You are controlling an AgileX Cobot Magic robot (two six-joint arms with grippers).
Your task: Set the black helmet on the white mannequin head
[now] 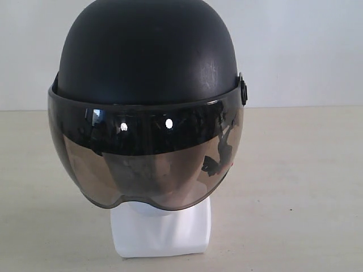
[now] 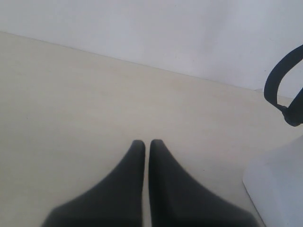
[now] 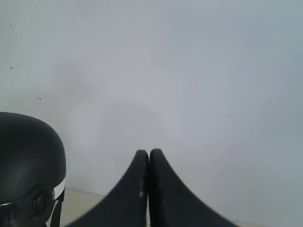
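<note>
The black helmet (image 1: 144, 51) sits on top of the white mannequin head (image 1: 161, 229), its smoky tinted visor covering the face so only the neck and squared base show below. No gripper appears in the exterior view. In the left wrist view my left gripper (image 2: 147, 142) is shut and holds nothing, low over the table; the head's base (image 2: 279, 189) and a black chin strap (image 2: 279, 78) stand off to one side. My right gripper (image 3: 149, 152) is shut and empty, raised in front of the wall with the helmet's shell (image 3: 26, 156) beside it.
A pale beige table (image 1: 300, 187) carries the head. A plain white wall (image 1: 300, 51) rises behind it.
</note>
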